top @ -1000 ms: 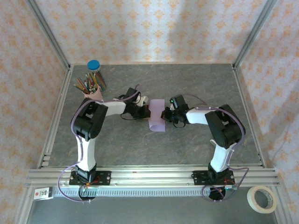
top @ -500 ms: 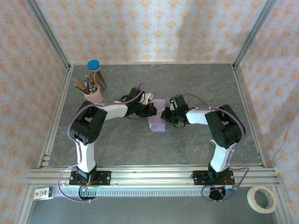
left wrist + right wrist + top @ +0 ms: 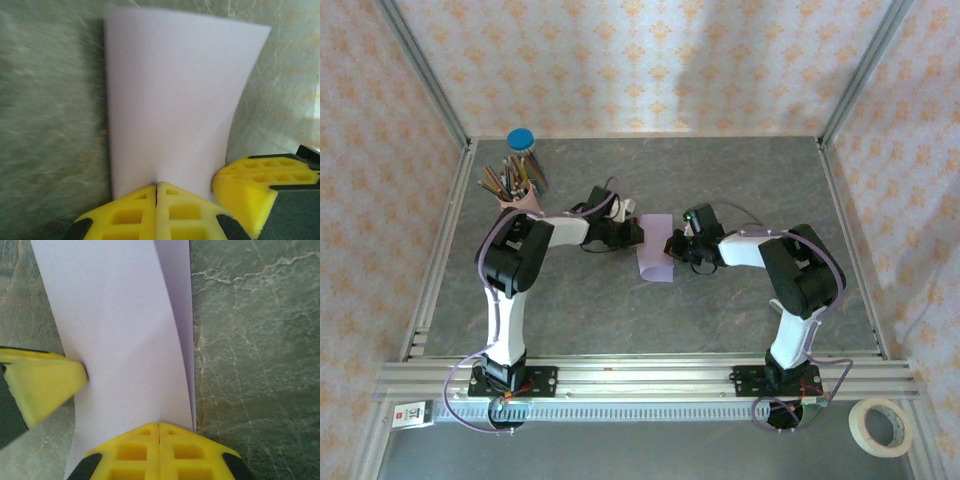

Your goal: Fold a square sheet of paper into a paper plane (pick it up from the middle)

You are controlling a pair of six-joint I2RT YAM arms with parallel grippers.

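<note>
What we see at mid-frame
The left gripper point(image 3: 638, 233) and right gripper point(image 3: 672, 246) flank the folded lilac sheet point(image 3: 655, 256) on the grey table point(image 3: 740, 180).

1. A grey, marbled table point(image 3: 740, 180) with metal rails along its edges.
2. The folded lilac paper point(image 3: 655, 250) rests at its centre (a narrow strip).
3. A pink pencil cup point(image 3: 523, 203) stands at ten o'clock.
4. A blue-lidded jar point(image 3: 521, 140) stands just behind the cup, toward eleven o'clock.

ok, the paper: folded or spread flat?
Folded. The lilac paper is a narrow strip rather than a square, and the right wrist view shows a second layer peeking out along one long edge. It is not yet a pointed plane.
</note>
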